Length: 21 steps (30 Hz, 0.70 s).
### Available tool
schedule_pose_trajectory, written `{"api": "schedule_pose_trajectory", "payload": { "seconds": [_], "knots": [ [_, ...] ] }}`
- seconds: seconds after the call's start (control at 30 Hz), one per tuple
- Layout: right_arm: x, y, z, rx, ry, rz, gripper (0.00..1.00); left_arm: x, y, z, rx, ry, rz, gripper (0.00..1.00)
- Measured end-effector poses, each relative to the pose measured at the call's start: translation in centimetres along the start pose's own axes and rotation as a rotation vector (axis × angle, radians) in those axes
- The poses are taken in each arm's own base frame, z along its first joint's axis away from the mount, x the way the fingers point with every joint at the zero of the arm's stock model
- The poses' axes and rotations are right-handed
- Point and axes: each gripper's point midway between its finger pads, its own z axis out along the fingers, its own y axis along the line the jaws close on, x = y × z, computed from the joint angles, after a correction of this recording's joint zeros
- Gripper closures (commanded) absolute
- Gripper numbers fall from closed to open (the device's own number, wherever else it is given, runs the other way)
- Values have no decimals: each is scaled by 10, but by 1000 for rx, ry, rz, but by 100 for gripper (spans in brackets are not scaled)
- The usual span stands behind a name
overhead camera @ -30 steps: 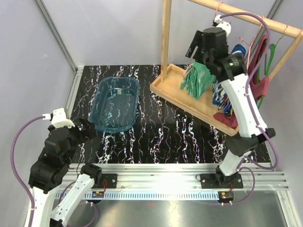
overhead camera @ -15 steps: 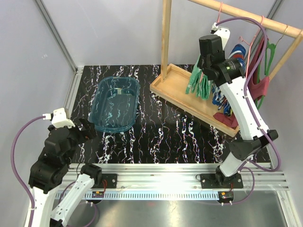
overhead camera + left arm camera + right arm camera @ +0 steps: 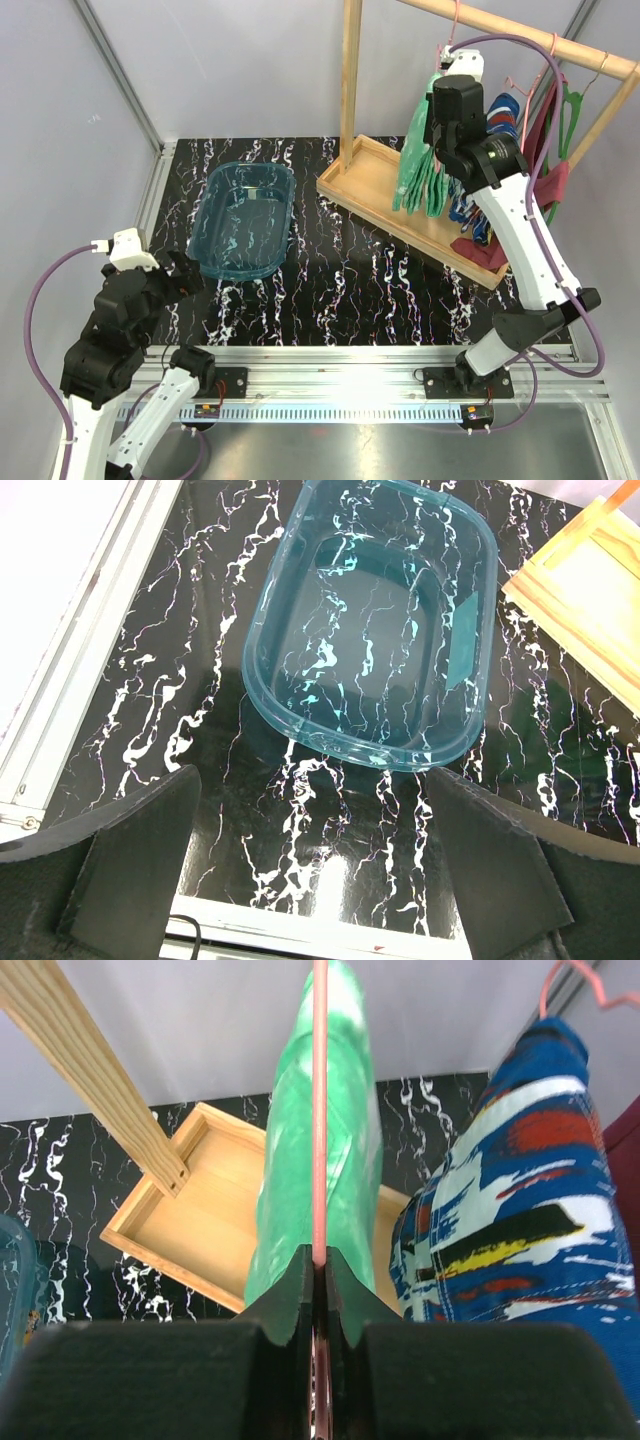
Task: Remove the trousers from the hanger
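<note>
On rail (image 3: 530, 35) above wooden tray (image 3: 370, 185): green trousers (image 3: 345, 1140), blue trousers (image 3: 520, 1200) hang side by side | right gripper (image 3: 320, 1260) pinched tight on green pair's pink hanger (image 3: 320, 1110) | left gripper (image 3: 315, 860) spread wide beside teal tub (image 3: 380, 630)

Setting: robotics lab test cell, not a domestic room.

Evidence:
- Plain pale-grey panel walls (image 3: 200, 60), framed by a bare aluminium extrusion post (image 3: 115, 68) running down to the far-left corner.
- A black tabletop with white veining (image 3: 350, 290) fills the enclosure.
- A slotted aluminium rail (image 3: 350, 365) runs along the near edge. 2 black-and-white robot arms are bolted to it, 1 at the near-left corner (image 3: 105, 345) and 1 towards the near-right (image 3: 520, 230).
- Exposed purple cable (image 3: 27, 310) loops off each arm.
- Staged props: 1 translucent teal plastic tub (image 3: 240, 270) left of centre, and 1 light wooden clothes rack on a tray base (image 3: 365, 180) towards the far-right corner.
</note>
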Motion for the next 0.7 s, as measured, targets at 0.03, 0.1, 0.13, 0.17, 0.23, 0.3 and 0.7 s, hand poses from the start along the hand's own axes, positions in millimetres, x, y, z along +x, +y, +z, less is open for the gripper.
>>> {"api": "schedule_pose_trajectory", "payload": {
  "seconds": [0.03, 0.1, 0.13, 0.17, 0.23, 0.3, 0.7],
  "knots": [
    [-4, 0, -1, -4, -9, -8, 100, 0, 0, 0, 2, 0, 0, 1],
    [-11, 0, -4, -17, -28, -20, 100, 0, -1, 0, 6, 2, 0, 1],
    [-15, 1, -5, -26, -35, -24, 100, 1, -2, 0, 9, 3, 0, 1],
    [-17, 1, -6, -34, -43, -27, 100, 1, -2, 0, 12, 5, 0, 1],
    [-22, 4, -9, -52, -57, -28, 100, 1, -3, 0, 16, 5, -1, 1],
    [-26, 5, -11, -66, -70, -24, 100, 1, -4, 0, 18, 8, -1, 1],
    [-54, 4, -32, -127, -166, 12, 100, 1, -16, 8, 57, 36, -7, 1]
  ]
}}
